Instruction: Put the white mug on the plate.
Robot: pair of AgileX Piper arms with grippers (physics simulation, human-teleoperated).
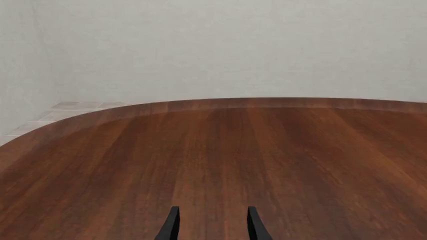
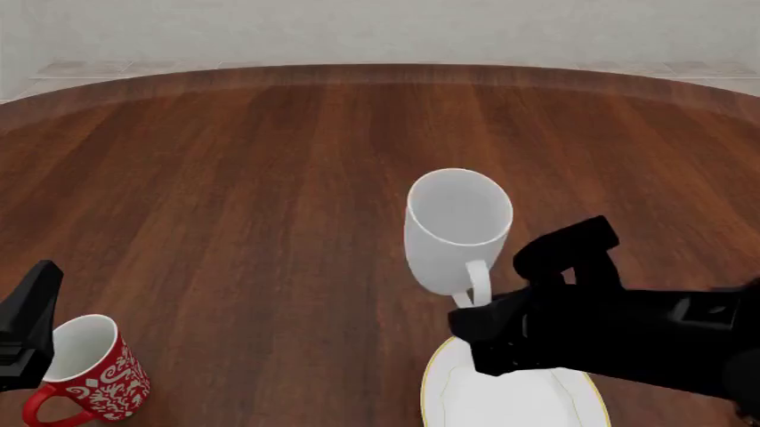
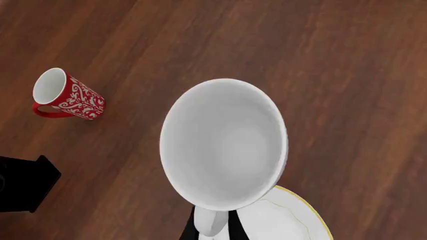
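The white mug (image 2: 457,229) hangs tilted in the air, mouth towards the camera, just beyond the plate's far edge. My right gripper (image 2: 475,310) is shut on its handle. In the right wrist view the white mug (image 3: 223,142) fills the middle, with my right gripper (image 3: 213,227) clamped on the handle below it. The plate (image 2: 511,402), white with a thin gold rim, lies on the table near the front edge, partly hidden by my right arm; it also shows in the right wrist view (image 3: 283,220). My left gripper (image 1: 212,225) is open and empty over bare wood.
A red mug (image 2: 84,369) with a white floral pattern stands upright at the front left, close to my left arm (image 2: 30,316); it also shows in the right wrist view (image 3: 67,95). The table's curved far edge (image 1: 220,102) meets a pale wall.
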